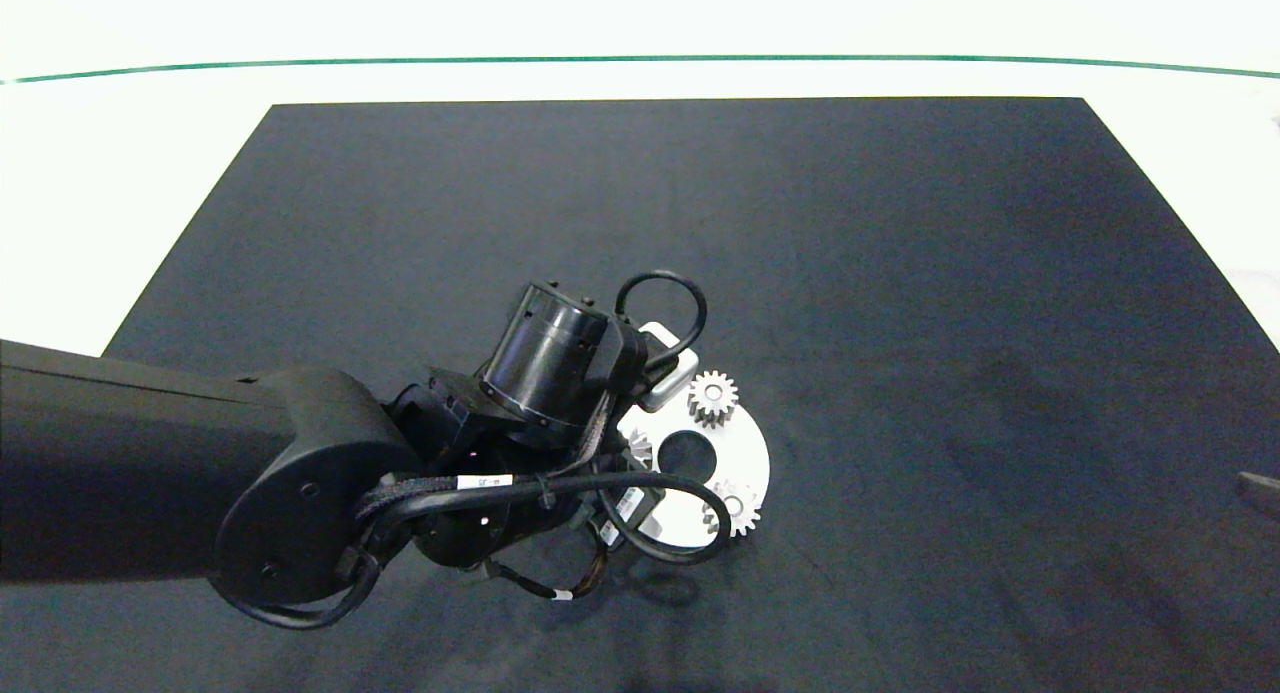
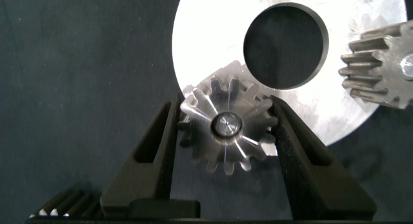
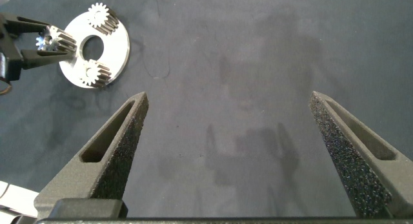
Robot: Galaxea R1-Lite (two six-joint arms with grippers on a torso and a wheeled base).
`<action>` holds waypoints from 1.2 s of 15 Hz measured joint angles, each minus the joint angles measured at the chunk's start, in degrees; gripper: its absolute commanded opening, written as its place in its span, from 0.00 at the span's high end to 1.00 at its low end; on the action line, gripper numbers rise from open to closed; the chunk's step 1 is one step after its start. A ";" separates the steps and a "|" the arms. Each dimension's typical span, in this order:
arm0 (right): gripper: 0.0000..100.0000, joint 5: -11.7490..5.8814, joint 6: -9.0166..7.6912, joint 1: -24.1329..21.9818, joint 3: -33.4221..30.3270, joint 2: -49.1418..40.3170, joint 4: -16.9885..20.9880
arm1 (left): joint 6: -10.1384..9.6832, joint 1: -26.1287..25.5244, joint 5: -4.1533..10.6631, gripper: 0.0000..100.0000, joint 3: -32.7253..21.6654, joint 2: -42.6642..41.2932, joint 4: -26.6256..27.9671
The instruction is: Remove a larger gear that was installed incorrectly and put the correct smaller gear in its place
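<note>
A white disc plate (image 1: 745, 453) with a round centre hole lies on the dark mat. My left gripper (image 2: 224, 111) is shut on a smaller gear (image 2: 226, 130) that sits on a pin at the plate's (image 2: 206, 43) edge, one finger on each side of its teeth. Two more small gears (image 1: 712, 397) (image 1: 738, 510) stand on the plate. In the left wrist view, the toothed edge of another gear (image 2: 64, 201) shows on the mat beside the gripper; I cannot tell its size. My right gripper (image 3: 229, 101) hangs open over bare mat, far right of the plate (image 3: 119, 50).
The left arm (image 1: 300, 473) and its cables cover the plate's left side in the head view. The dark mat (image 1: 900, 273) spreads wide around the plate, with white table beyond its edges. The right arm's tip (image 1: 1258, 491) shows at the right border.
</note>
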 measured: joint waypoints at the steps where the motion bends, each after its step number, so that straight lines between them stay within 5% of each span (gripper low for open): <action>1: 0.00 0.00 0.00 0.00 -0.02 -0.04 0.00 | 0.00 -0.07 -0.02 0.75 -0.07 -0.26 0.22; 18: 0.00 -0.11 0.00 0.00 -0.04 -0.63 -0.02 | -0.11 -0.33 -0.05 0.75 1.41 -1.11 0.09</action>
